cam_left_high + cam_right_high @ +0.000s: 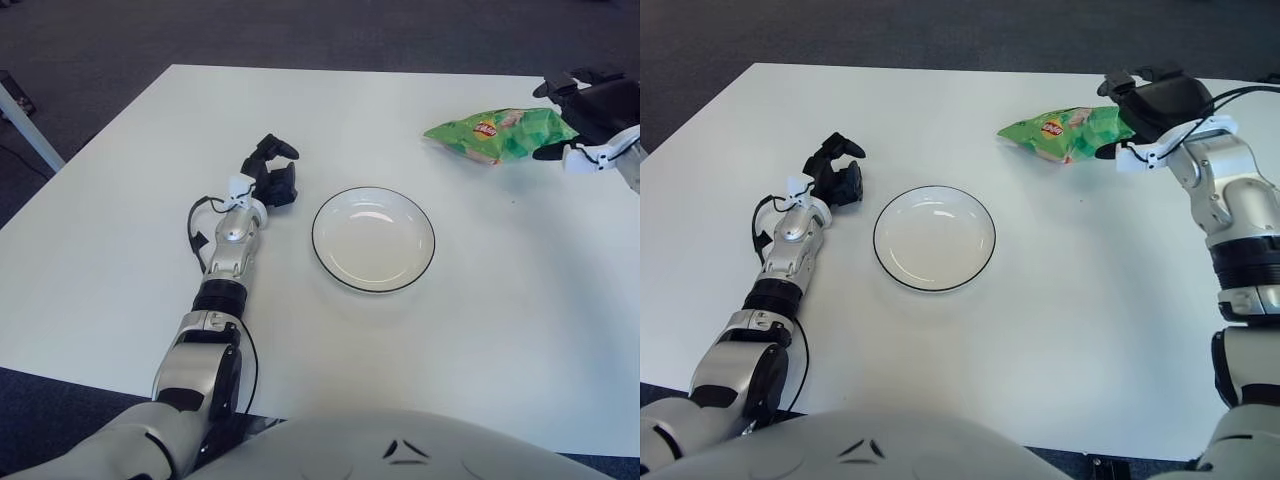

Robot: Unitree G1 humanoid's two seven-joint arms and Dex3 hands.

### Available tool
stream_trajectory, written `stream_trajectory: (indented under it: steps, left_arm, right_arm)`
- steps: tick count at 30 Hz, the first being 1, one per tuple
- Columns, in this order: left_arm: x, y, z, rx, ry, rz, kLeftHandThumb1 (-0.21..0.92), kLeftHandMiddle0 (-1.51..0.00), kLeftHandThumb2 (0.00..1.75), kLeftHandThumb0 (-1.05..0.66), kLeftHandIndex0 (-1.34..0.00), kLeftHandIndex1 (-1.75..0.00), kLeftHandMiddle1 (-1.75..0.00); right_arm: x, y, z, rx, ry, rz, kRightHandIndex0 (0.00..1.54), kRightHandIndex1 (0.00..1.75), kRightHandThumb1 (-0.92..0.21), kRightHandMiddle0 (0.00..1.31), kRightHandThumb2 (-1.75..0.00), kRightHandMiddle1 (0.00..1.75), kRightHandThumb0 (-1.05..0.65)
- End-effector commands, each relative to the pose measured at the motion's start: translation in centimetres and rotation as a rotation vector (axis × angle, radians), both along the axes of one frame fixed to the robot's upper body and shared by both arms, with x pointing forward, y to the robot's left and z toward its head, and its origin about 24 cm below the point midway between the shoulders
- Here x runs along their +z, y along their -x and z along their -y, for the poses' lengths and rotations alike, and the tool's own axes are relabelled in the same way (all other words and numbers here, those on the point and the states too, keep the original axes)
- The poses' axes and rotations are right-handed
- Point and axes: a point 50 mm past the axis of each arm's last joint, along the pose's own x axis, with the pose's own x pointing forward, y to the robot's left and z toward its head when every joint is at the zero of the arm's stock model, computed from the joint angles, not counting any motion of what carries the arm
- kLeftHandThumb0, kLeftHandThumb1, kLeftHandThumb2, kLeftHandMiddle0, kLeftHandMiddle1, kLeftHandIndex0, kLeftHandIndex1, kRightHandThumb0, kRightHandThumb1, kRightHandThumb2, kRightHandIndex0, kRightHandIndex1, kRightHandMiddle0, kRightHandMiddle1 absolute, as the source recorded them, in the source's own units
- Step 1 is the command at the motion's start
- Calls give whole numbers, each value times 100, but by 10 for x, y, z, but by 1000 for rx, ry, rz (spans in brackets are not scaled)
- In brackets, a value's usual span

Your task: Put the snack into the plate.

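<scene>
A green snack bag (pixel 497 134) lies flat on the white table at the far right. The white plate (pixel 314 240) with a dark rim sits empty in the middle, apart from the bag. My right hand (pixel 1118 118) is at the bag's right end. Its fingers are spread, one set above the bag and the thumb below, with the end of the bag between them. The bag still lies on the table. My left hand (pixel 272 176) shows just left of the plate, its black fingers relaxed and holding nothing.
The white table (pixel 480 300) runs to a far edge just behind the bag, with dark carpet beyond. A grey leg of other furniture (pixel 22 120) stands off the table's left side.
</scene>
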Motion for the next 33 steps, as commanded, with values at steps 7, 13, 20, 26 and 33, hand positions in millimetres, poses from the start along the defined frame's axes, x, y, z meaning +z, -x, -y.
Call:
stream_trajectory:
  steps: [7, 13, 20, 26, 33]
  left_arm:
    - [-33, 18, -6, 17, 6, -112, 49, -123, 110, -43, -48, -175, -175]
    - [-33, 18, -6, 20, 5, -116, 49, -123, 110, -43, -48, -175, -175]
    - [-33, 19, -6, 20, 7, -117, 50, -123, 109, -43, -48, -175, -175]
    - [-33, 20, -6, 21, 7, -121, 50, -123, 109, -42, -47, -175, -175]
    - [-33, 21, -6, 22, 7, -122, 51, -122, 108, -42, -47, -175, -175]
  right_arm:
    - [-8, -19, -5, -15, -15, -44, 5, 6, -92, 0, -42, 59, -94]
    - [-11, -24, -5, -17, -38, -63, 6, 5, -92, 0, -41, 56, -94]
    - [-15, -31, -8, -19, -89, -94, 9, 5, -92, 0, -36, 59, -92]
    - [-19, -37, -10, -29, -115, -113, 11, 5, -92, 0, -33, 63, -93]
    - [-27, -43, -15, -55, -137, -137, 14, 5, -92, 0, -31, 69, -94]
